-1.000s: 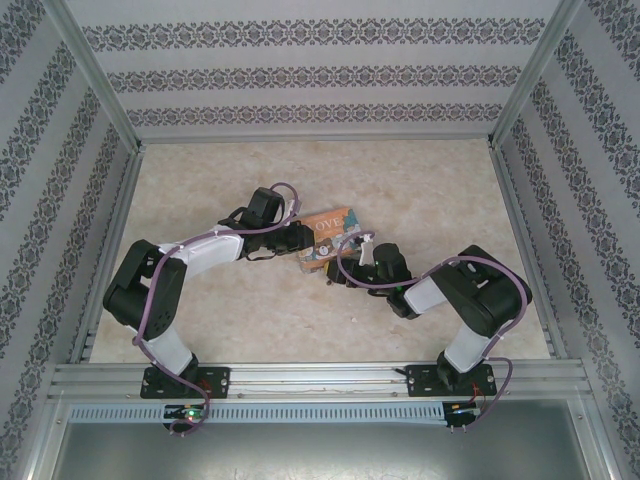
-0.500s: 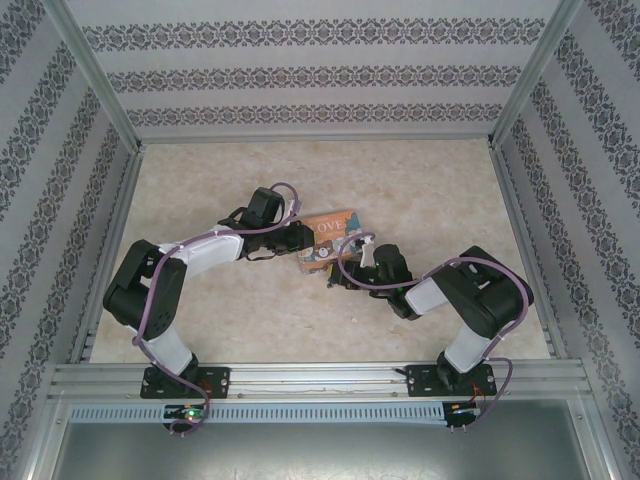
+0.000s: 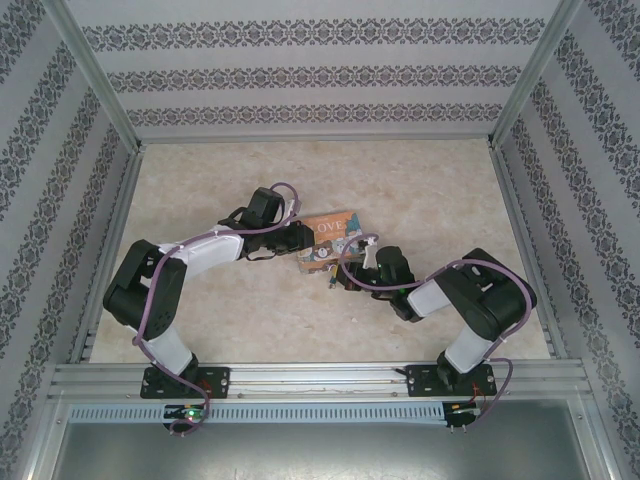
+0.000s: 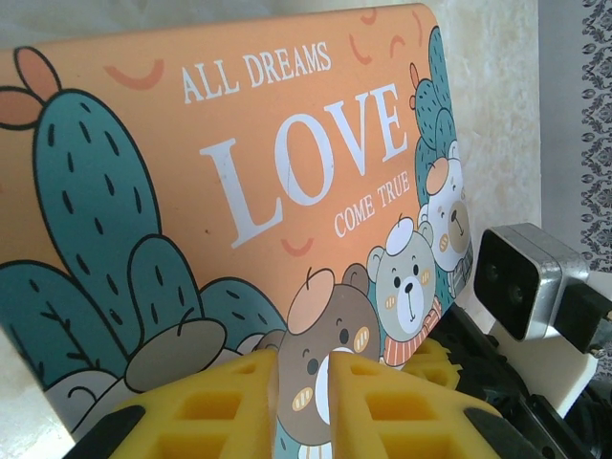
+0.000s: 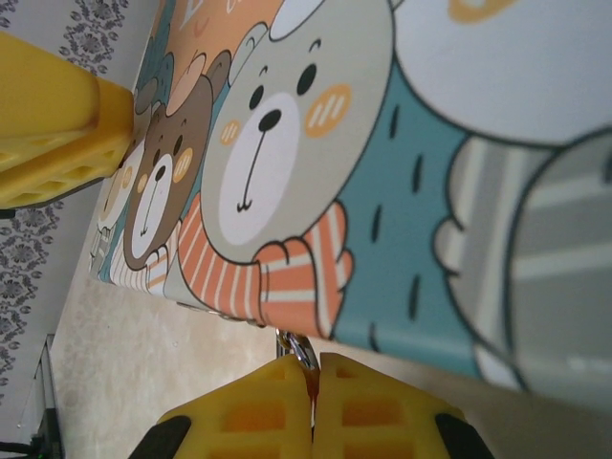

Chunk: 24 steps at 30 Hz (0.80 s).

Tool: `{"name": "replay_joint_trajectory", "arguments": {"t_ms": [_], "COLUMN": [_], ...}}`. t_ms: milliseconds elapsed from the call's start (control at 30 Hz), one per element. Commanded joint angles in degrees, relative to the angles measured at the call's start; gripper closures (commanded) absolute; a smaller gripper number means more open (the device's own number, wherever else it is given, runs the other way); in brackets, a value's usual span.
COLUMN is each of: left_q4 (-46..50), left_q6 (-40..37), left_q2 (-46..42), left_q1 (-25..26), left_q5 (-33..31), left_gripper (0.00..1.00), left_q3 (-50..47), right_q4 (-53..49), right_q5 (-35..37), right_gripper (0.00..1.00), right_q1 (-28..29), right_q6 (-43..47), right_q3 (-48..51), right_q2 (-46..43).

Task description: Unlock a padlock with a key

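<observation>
Since a second ago the right arm has crept a little toward the near side of the table (image 3: 420,190) and the jaws of the right gripper (image 5: 312,375) have drawn together; the left arm and the orange box (image 4: 287,172) sit where they were. We see the right gripper's yellow pads (image 5: 249,406) pressed flat against each other, with no gap between them. A thin brownish sliver shows in their seam, and we cannot tell what it is.

The padlock (image 5: 299,350) hangs at the near edge of the box. From the right wrist we see only its silvery shackle loop, which comes off the box's edge and meets the tips of the closed pads. Its body is hidden, so we cannot tell whether the pads have hold of it. The loop's long axis runs from the box's edge straight toward the right gripper, in line with its fingers, pointing to the near side.

The left gripper (image 4: 304,365) is closed most of the way, with its pads over the printed face at the left end of the box. The box is closed, and we cannot see inside it. From above, its printed face with the word LOVE shows upward. Its long axis runs left to right, the right end a little farther off, about the middle of the table
</observation>
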State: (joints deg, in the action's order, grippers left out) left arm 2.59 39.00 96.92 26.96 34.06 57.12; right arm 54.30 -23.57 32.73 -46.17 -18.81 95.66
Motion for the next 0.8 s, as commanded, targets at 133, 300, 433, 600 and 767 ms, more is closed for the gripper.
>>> {"name": "replay_joint_trajectory", "arguments": {"t_ms": [133, 300, 433, 600, 767], "left_q4": [2.9, 2.1, 0.8, -0.1, -0.5], "left_q6": [-1.7, -0.9, 0.1, 0.8, 0.9], "left_q2": [-1.2, -2.3, -3.0, -3.6, -3.3], "left_q1": [0.7, 1.3, 1.9, 2.7, 2.9], "left_q5": [-0.7, -0.8, -0.8, -0.9, -1.0], "left_gripper": [0.79, 0.79, 0.79, 0.79, 0.79], "left_q3": [-2.7, -4.9, -6.8, -8.2, -8.4], "right_q4": [4.1, 5.5, 7.4, 9.5, 11.6], "right_q5": [3.1, 6.4, 10.2, 14.3, 16.9], "right_gripper": [1.0, 1.0, 1.0, 1.0, 1.0], "right_q1": [-0.7, -0.8, -0.4, 0.8, 1.9], "right_q6": [-2.0, -4.9, -8.0, -11.2, -13.5], "right_q3": [2.7, 4.0, 5.2, 5.6, 5.0], "right_q2": [-3.1, -5.1, -6.2, -6.6, -5.1]}}
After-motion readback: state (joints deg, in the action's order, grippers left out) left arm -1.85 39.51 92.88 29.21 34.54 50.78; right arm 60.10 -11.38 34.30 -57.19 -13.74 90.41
